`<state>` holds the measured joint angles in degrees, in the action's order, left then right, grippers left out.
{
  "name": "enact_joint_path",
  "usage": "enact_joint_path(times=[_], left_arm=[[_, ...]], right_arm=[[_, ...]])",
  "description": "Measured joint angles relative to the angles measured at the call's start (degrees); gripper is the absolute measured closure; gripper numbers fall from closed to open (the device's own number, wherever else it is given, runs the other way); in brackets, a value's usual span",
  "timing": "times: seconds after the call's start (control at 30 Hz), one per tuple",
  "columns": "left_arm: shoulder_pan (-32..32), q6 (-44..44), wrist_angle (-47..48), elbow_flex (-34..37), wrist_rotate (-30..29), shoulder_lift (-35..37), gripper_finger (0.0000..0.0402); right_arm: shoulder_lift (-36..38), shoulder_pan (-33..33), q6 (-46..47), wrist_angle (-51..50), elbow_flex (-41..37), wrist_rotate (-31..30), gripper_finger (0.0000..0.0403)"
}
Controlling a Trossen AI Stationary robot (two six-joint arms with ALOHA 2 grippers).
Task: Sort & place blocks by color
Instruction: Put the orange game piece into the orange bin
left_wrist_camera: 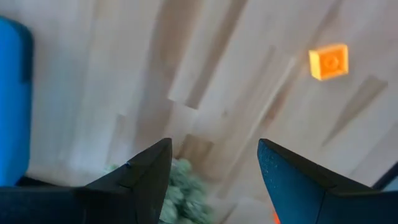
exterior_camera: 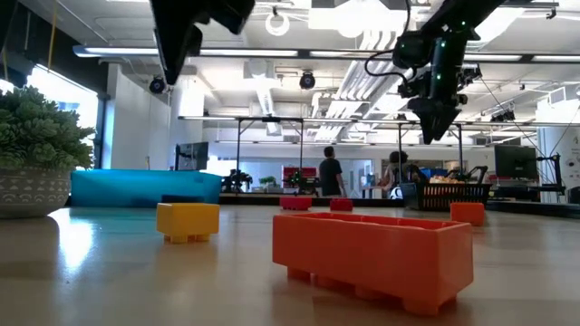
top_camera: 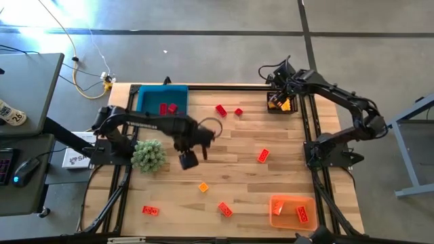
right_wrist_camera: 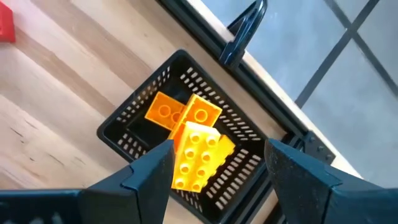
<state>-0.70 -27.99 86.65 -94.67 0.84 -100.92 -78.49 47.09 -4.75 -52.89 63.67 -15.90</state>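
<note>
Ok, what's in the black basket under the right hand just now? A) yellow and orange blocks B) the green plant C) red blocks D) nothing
A: the right wrist view looks down past the open right hand into the black basket, where yellow and orange blocks lie piled together.

"26" on a round tag (top_camera: 10, 114)

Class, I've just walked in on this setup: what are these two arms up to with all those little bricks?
They are sorting bricks by colour. The right claw hangs open over the black basket, where yellow bricks lie. The left claw, open and empty, hovers mid-table beside the green plant. Red bricks sit in the blue bin; others remain scattered.
</note>
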Motion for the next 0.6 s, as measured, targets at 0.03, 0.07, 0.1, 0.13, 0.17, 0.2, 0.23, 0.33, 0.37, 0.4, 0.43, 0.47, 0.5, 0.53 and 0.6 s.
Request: enact_joint_path(times=[0.03, 0.07, 0.1, 0.13, 0.17, 0.2, 0.23, 0.33, 0.37, 0.4, 0.43, 0.47, 0.5, 0.53, 0.6], left_arm=[[1.55, -0.80, 0.00, 0.00, 0.00, 0.00, 0.0174], [3.06, -1.59, 0.00, 0.00, 0.02, 0.00, 0.0174], [4.64, -2.45, 0.00, 0.00, 0.02, 0.03, 0.0174], [6.21, -3.23, -0.08, 0.09, 0.02, 0.29, 0.0174], [7.76, -3.75, -0.42, 0.30, 0.02, 0.56, 0.0174], [9.32, -4.15, -1.38, 0.71, 0.00, 0.78, 0.0174], [10.91, -4.71, -2.57, 1.42, 0.00, 1.01, 0.0174], [15.37, -6.81, -4.15, 4.05, -0.54, 2.00, 0.0174], [16.97, -7.37, -4.21, 4.59, -1.08, 2.08, 0.0174], [18.48, -7.74, -4.10, 5.24, -2.10, 2.16, 0.0174], [19.92, -8.14, -3.85, 5.93, -2.96, 2.34, 0.0174], [21.31, -8.85, -3.84, 6.61, -3.39, 2.63, 0.0174], [22.47, -9.71, -4.14, 7.37, -3.50, 2.93, 0.0174], [23.54, -10.58, -4.26, 8.26, -3.50, 3.16, 0.0174], [25.97, -11.80, -4.24, 10.40, -3.61, 3.91, 0.0174]], right_arm=[[0.18, 0.00, -0.28, 0.13, 0.01, 0.00, 0.0167], [0.19, 0.00, -0.57, 0.14, 0.01, -0.04, 0.0167], [0.19, 0.00, -0.97, 0.12, 0.01, -0.03, 0.0167], [0.19, 0.02, -1.41, 0.13, 0.01, 0.04, 0.0167], [0.19, 0.00, -1.56, 0.17, 0.01, 0.02, 0.0167], [0.19, 0.00, -1.60, 0.30, 0.01, 0.02, 0.0167], [0.19, 0.00, -1.62, 0.53, 0.01, 0.04, 0.0167], [0.19, 0.00, -1.67, 0.60, 0.01, 0.03, 0.0167], [0.17, 0.00, -1.69, 0.62, 0.01, 0.03, 0.0167], [0.17, 0.00, -1.69, 0.63, 0.01, 0.05, 0.0167], [0.17, 0.00, -1.68, 0.72, 0.01, 0.11, 0.0167], [0.17, 0.00, -1.63, 0.83, 0.01, 0.15, 0.0167], [0.17, 0.00, -1.56, 0.88, 0.01, 0.15, 0.0167], [0.17, 0.00, -1.53, 0.88, 0.01, 0.18, 0.0167], [0.17, 0.00, -1.44, 0.86, 0.01, 0.33, 0.0167]])
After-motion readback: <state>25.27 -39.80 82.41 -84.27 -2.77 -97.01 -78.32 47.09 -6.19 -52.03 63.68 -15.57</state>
